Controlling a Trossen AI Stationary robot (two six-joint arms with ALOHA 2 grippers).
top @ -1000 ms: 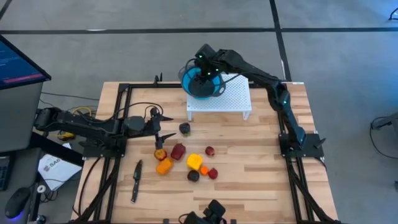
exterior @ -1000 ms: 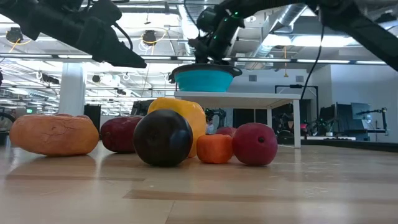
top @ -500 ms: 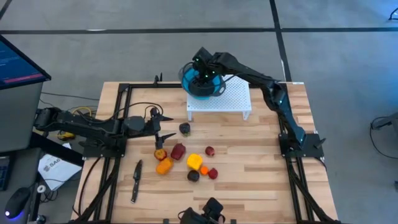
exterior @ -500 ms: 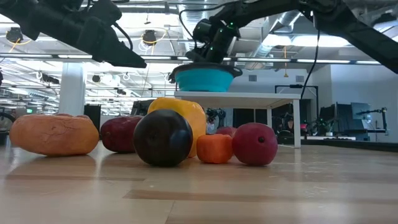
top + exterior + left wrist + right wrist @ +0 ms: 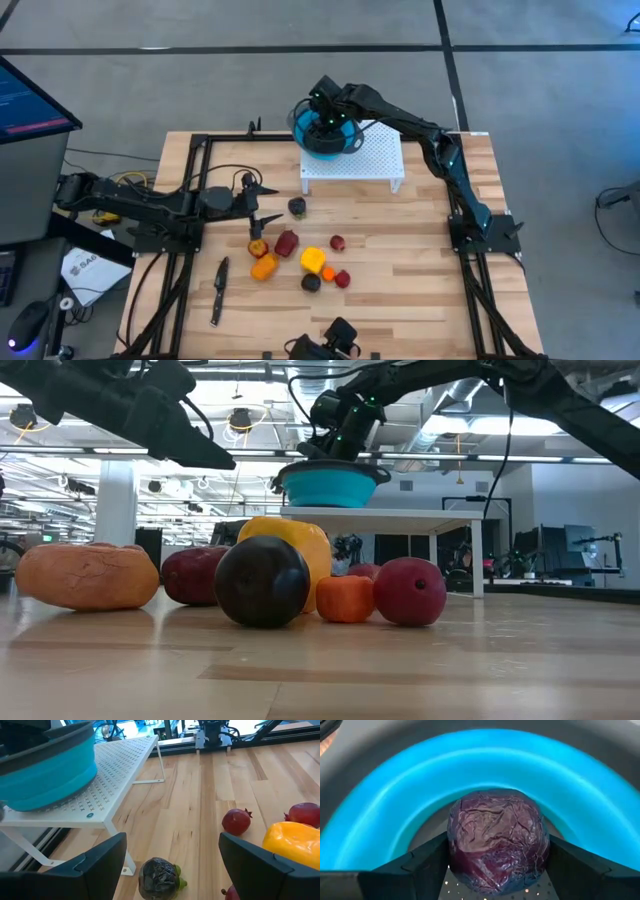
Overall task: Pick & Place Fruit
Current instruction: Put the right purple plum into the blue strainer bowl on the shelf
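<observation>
Right gripper [image 5: 325,114] reaching over the blue bowl [image 5: 305,138] on the white rack [image 5: 375,160] at the far side of the table [image 5: 420,290]. Shifted slightly across the bowl and lower within the last second. Between its jaws, 1 dark purple fruit [image 5: 495,840], wrinkled, already down inside the bowl. Jaws close against both sides of it; cannot tell whether gripping or letting go. Judged as the drop-off of this fruit, nearly finished.

Left gripper [image 5: 268,203] waiting well above the table, unchanged, jaws spread wide and holding nothing. Just ahead of it, 1 near-black fruit [image 5: 158,878], untouched.

Other fruit [image 5: 313,260] clustered mid-table, red, orange and yellow, not yet moved. Black knife [image 5: 218,290] lying apart, near the left edge. Most of the task remaining.
</observation>
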